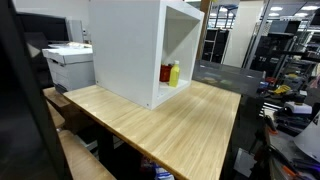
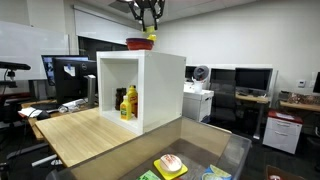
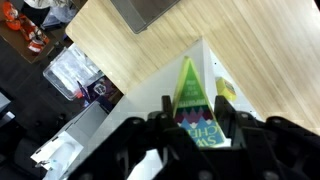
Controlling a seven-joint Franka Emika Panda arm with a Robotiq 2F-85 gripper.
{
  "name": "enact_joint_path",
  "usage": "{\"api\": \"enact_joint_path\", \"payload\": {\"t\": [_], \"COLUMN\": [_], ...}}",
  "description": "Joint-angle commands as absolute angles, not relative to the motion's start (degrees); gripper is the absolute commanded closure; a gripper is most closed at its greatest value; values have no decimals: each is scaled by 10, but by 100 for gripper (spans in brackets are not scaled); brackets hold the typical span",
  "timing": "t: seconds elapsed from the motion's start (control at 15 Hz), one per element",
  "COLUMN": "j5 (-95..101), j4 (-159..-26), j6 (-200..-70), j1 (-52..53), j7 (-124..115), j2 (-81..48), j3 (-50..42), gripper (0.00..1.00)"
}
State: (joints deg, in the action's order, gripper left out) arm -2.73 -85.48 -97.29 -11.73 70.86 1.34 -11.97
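My claw (image 3: pixel 195 104) hangs over the top of the white open-fronted cube cabinet (image 2: pixel 160 85), high above the pale wooden table (image 2: pixel 85 135) that the cabinet stands on. Between my two dark fingers (image 3: pixel 165 112) sits a green-and-yellow wedge-shaped cheese packet with a dark printed lower half (image 3: pixel 190 88). The jaws are drawn in to about the packet's width, one finger at each side of it. Whether the pads are really pressing on it, I cannot tell.

In an exterior view the packet shows as a yellow patch (image 2: pixel 142 42) above the red bowl on the cabinet's top, directly under my fingertips. It looks to be resting on the bowl or only just above it, but the gap is too small to judge.

As I read it, the packet is up above the cabinet's roof and not down on the table or inside the shelf. The part that remains unsettled is the grip itself, whether I have the packet or am clear of it.

The cabinet has a single compartment, open at the front. On its floor stand two yellow plastic bottles and some darker red-brown containers (image 1: pixel 165 72), upright in a cluster, close enough that they seem to touch, tucked towards one inner wall.

Low in the foreground of an exterior view there is a clear-walled bin (image 2: pixel 235 150) with a few small bright packets (image 2: pixel 170 164) lying in it, too blurred to name
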Motion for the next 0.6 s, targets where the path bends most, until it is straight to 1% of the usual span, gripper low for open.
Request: {"api": "enact_joint_path", "payload": {"t": [0.0,0.53], "j5": [-38,-54], "j4": [-890,-915], "j6": [-982,-988], "j1": [-109,-82], "j7": [735,734], "j2": [44,68], "j3": [-115,-104], "gripper": [78,78]}}
